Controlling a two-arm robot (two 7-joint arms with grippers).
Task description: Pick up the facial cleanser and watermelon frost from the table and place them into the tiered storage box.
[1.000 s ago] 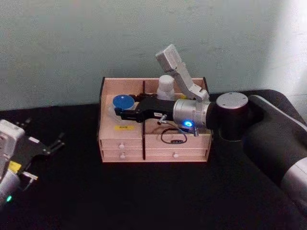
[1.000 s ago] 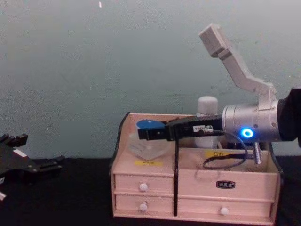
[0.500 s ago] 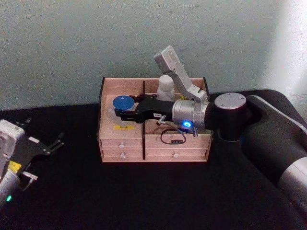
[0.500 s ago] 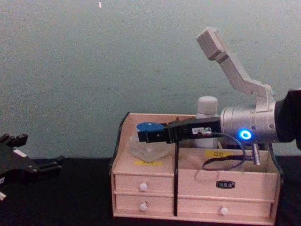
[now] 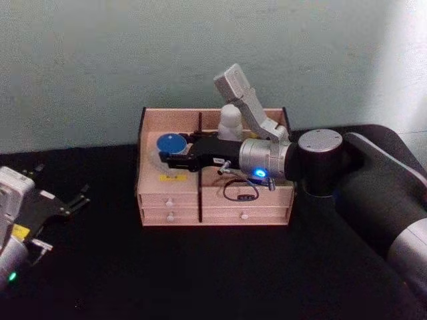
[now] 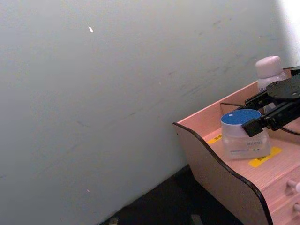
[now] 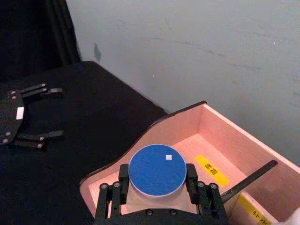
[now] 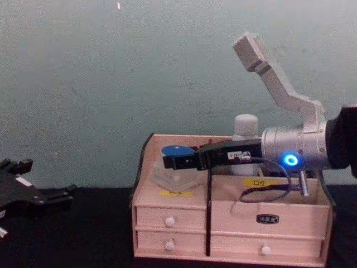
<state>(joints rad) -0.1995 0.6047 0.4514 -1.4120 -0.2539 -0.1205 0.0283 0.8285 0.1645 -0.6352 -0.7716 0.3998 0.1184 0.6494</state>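
Currently: right gripper (image 7: pixel 157 190) closed on watermelon frost (image 7: pixel 157 171), jar in front-left compartment of tiered storage box (image 5: pixel 170 198). Facial cleanser (image 5: pixel 231 121) upright in rear compartment. Left gripper (image 5: pixel 63 203) spread wide, holding nothing, over table (image 5: pixel 200 273) near left edge.

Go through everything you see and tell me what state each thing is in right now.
Jar: upright, lid on, in the box's left compartment, gripped by the right hand.
Bottle: upright, capped, in the back right compartment.
Box: on the table, all drawers shut.
Right hand: shut on the jar.
Left hand: open, idle over the table at left.
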